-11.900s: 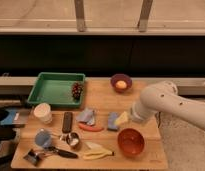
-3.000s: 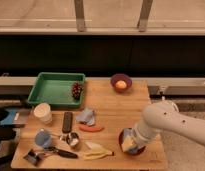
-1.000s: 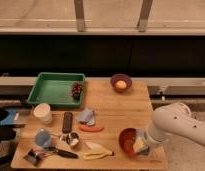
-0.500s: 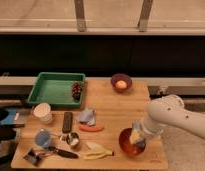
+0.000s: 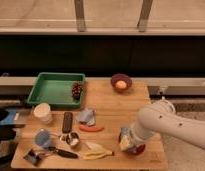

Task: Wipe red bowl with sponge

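The red bowl [image 5: 138,148] sits near the front right corner of the wooden table [image 5: 108,102], mostly covered by my arm. My gripper [image 5: 127,139] reaches down over the bowl's left side from the right. It is shut on the sponge [image 5: 124,142], a pale blue block held above the bowl. Only the bowl's lower rim shows below the sponge.
A green tray [image 5: 53,89] with dark grapes [image 5: 76,91] stands at the back left. A purple bowl [image 5: 121,82] holds an orange item. A white cup [image 5: 43,113], black remote [image 5: 67,122], blue cloth [image 5: 87,116], red pepper [image 5: 91,128], banana [image 5: 98,152] and utensils [image 5: 53,150] lie left of the red bowl.
My arm has swung back left, and the gripper with the sponge has moved from the bowl's right side to its left side. The bowl stays in place.
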`<state>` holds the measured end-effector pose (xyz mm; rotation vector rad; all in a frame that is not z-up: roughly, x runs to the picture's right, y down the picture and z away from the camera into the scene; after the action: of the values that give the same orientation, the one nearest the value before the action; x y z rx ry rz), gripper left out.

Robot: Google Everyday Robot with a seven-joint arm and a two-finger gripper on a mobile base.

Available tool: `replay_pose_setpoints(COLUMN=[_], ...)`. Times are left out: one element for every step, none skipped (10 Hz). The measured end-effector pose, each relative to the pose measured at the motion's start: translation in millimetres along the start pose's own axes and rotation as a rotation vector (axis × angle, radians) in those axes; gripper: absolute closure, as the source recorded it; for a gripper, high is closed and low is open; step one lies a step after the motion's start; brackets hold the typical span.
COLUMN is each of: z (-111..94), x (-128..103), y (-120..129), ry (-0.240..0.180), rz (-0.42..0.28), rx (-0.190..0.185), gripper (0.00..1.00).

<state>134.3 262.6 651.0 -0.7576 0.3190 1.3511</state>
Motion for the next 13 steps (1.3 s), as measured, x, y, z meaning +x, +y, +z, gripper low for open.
replay_pose_setpoints(z=[-0.1, 2.7, 5.0, 6.9, 8.1, 8.8, 9.0, 7.9, 6.3, 4.5, 3.5, 2.7, 2.5], x=[7.8, 18.4, 25.4, 34.6, 41.5, 41.0, 36.6, 29.8, 20.3, 9.0, 0.8, -11.3, -18.5], y=[7.5, 12.1, 12.7, 6.9, -4.6, -13.9, -26.1, -33.7, -41.3, -42.3, -40.2, -33.9, -27.7], ry=[0.004, 0.015, 0.022, 0.033, 0.045, 0.051, 0.058, 0.056, 0.052, 0.046, 0.04, 0.033, 0.027], rz=[-0.017, -0.021, -0.018, -0.001, 0.032, 0.054, 0.079, 0.092, 0.1, 0.095, 0.086, 0.067, 0.052], rx=[-0.006, -0.013, -0.015, -0.011, 0.001, 0.018, 0.041, 0.059, 0.079, 0.099, 0.109, 0.118, 0.114], gripper=[1.0, 1.0, 1.0, 1.0, 1.0, 1.0, 1.0, 1.0, 1.0, 1.0, 1.0, 1.0, 1.0])
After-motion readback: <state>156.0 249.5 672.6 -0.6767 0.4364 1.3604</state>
